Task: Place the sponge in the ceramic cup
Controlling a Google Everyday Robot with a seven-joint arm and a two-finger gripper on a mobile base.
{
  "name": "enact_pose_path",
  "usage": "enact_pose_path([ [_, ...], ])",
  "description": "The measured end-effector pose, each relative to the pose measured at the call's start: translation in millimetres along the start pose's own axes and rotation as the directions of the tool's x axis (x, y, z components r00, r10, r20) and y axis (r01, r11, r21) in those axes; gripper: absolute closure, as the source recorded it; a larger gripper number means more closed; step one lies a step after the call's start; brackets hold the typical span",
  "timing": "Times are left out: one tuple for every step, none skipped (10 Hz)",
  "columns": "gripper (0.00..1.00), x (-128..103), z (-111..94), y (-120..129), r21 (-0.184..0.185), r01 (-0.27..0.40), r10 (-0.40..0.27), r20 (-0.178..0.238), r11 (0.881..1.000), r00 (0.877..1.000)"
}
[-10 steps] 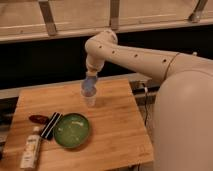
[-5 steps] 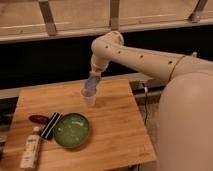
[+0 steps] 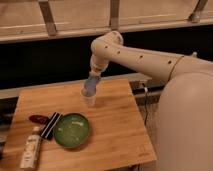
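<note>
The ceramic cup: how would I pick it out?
On the wooden table, look beyond the green bowl. The ceramic cup stands directly under the arm's end effector, the blue sponge at its rim. It is small, whitish, handleless, far smaller than the bowl.

A smooth cream-white arm (image 3: 135,55) of rounded tubular segments, dotted with small dark holes along its casing, widens from the gripper (image 3: 92,81), which hangs just above the ceramic cup (image 3: 89,98), into a broad, pale, domed body (image 3: 187,115).
</note>
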Motion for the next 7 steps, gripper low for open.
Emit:
enact_pose_path([
  [0.25,0.0,0.2,0.2,-0.001,0.0,0.0,0.0,1.0,1.0],
  [0.2,0.3,0.0,0.1,0.0,0.0,0.0,0.0,1.0,1.0],
  [0.2,0.2,0.0,0.1,0.0,0.0,0.0,0.0,1.0,1.0],
  [0.2,0.2,-0.1,0.1,0.0,0.0,0.0,0.0,1.0,1.0],
  [0.2,0.3,-0.1,0.1,0.0,-0.001,0.001,0.0,1.0,1.0],
  [0.2,0.2,0.0,0.1,0.0,0.0,0.0,0.0,1.0,1.0],
  [0.2,0.1,-0.1,0.2,0.0,0.0,0.0,0.0,1.0,1.0],
])
